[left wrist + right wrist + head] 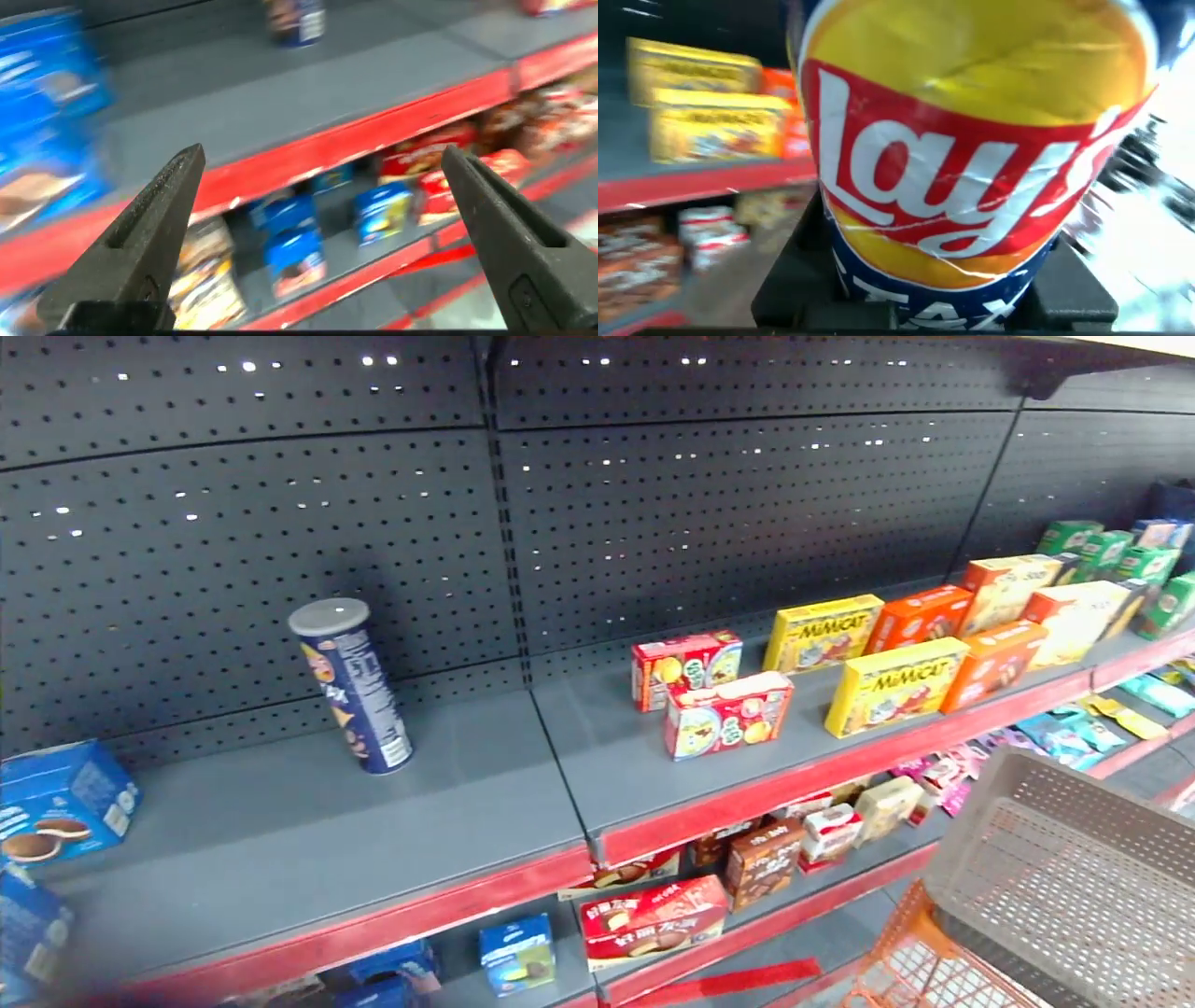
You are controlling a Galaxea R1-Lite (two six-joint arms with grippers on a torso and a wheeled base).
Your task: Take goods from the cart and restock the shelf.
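Right gripper [934,280] holds chip can [971,159]; we judge it light, stiff, slick, dentable: grip mid-body. Left gripper [322,154] fingers wide, empty

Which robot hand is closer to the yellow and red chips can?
Right. The right gripper holds the chips can; the left gripper hangs open and empty, apart from it, facing the shelf.

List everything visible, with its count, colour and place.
standing chip can: one, blue, grey lid, shelf, left half
held chip can: one, yellow, red and blue, in right gripper
red boxes: two, shelf middle
yellow boxes: two, right of red boxes
orange boxes: two, right of yellow boxes
green boxes: several, far right
blue boxes: two, shelf's far left
grey basket: one, on orange cart
left gripper: open, empty
right gripper: shut on held chip can
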